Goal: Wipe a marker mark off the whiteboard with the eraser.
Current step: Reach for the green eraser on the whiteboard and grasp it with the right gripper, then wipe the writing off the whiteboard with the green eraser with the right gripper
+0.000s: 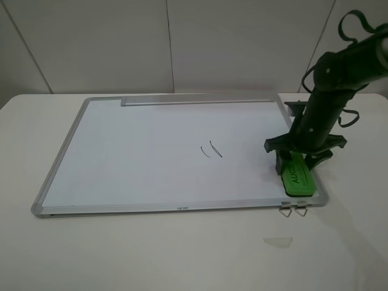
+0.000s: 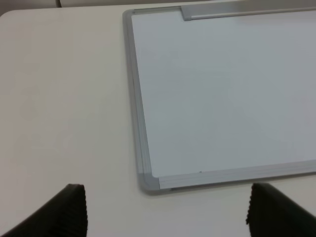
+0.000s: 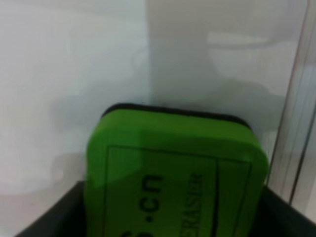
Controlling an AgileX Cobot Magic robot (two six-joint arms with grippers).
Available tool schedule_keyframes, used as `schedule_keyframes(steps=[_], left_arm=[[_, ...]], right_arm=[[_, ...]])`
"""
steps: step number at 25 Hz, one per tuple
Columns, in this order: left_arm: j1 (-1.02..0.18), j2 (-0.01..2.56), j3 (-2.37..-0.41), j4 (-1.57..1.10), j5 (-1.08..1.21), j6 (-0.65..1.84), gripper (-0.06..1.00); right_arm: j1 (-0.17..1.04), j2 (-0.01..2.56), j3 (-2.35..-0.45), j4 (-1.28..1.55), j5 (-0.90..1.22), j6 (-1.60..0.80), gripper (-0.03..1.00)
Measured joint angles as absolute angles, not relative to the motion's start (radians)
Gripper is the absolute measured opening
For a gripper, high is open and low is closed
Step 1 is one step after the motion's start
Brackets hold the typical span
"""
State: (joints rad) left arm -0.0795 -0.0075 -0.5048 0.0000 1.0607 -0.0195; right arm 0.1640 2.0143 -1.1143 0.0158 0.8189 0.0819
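The whiteboard (image 1: 60,163) lies flat on the table, its grey tray strip (image 1: 194,100) along the far edge. The marker mark (image 1: 211,150), two short dark curved strokes, sits near the board's middle. The green eraser (image 1: 297,176) rests on the board's near right corner. My right gripper (image 1: 296,165) comes down over it, a dark finger against each long side, shut on it. In the right wrist view the eraser (image 3: 173,173) fills the space between the fingers (image 3: 54,212). My left gripper (image 2: 165,217) is open above the table, off the board's near left corner (image 2: 148,180).
Two metal clips (image 1: 293,210) stick out from the board's near edge under the eraser. A pale scrap of tape (image 1: 277,242) lies on the table in front of them. White table surface (image 1: 151,254) surrounds the board, with a wall behind it.
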Motion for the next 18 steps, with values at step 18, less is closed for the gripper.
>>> schedule_keyframes(steps=[18], left_arm=[[-0.079, -0.008, -0.505, -0.005, 1.061, -0.02, 0.68]], right_arm=[[0.19, 2.022, -1.246, 0.01, 1.108, 0.08, 0.61]])
